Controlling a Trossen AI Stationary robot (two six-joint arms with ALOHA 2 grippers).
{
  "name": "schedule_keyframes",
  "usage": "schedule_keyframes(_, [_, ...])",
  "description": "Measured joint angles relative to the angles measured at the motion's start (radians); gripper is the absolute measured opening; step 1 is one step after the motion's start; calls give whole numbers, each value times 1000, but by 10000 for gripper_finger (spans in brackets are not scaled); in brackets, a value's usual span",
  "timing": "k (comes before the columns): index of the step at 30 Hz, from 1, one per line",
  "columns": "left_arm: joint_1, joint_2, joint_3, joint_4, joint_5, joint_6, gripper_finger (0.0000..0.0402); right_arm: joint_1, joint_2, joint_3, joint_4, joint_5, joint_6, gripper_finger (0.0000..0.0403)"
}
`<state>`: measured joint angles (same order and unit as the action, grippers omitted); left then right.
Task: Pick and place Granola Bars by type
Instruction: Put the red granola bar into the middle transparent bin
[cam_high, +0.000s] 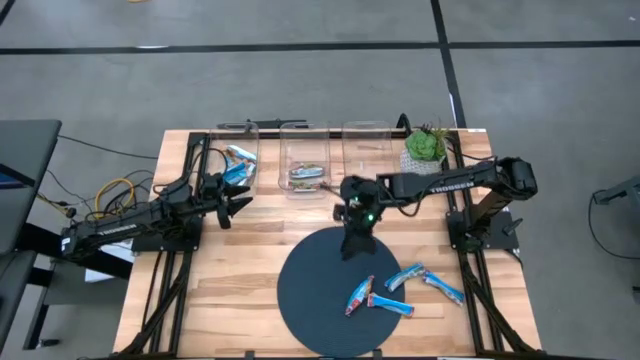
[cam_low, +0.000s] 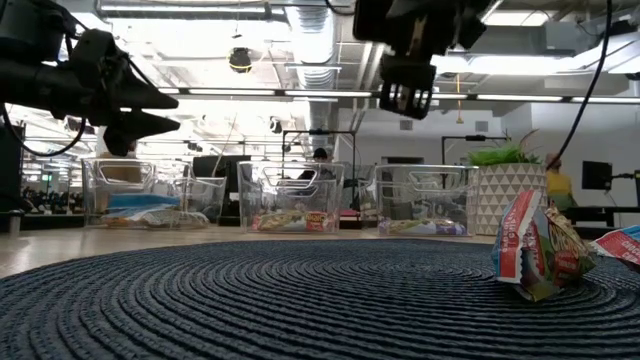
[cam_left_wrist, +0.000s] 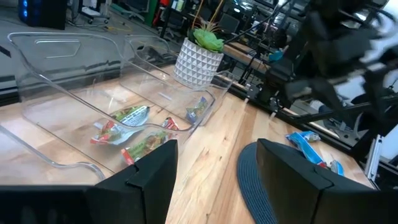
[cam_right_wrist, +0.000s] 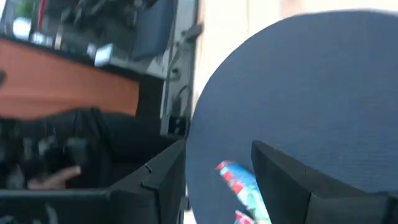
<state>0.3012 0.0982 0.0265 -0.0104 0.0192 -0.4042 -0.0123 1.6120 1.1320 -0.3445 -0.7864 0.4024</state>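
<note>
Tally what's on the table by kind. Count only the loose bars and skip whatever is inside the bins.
Clear bins: 3
Loose granola bars: 4
Round dark mat: 1
Potted plant: 1
Total: 9

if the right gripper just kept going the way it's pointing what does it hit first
Most likely the dark round mat. The right gripper, open and empty, points down over the mat's rear part, with the blue granola bars lying farther toward the front edge; its exact tilt is hard to judge.
</note>
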Motion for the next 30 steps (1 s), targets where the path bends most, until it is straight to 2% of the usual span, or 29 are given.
schedule_keyframes(6, [0,0,0,0,-6,0,211,114,0,0,-77,39,-84,175])
schedule_keyframes(12, [0,0,0,0,-6,0,211,199,0,0,-240,208,-218,175])
schedule_keyframes(23, [0,0,0,-1,-8,0,211,375,-52,8,-287,588,-412,175])
schedule_keyframes(27, [0,0,0,-1,-8,0,211,430,-56,12,-292,655,-509,175])
schedule_keyframes(30, [0,0,0,-1,-8,0,211,464,-51,12,-295,663,-581,175])
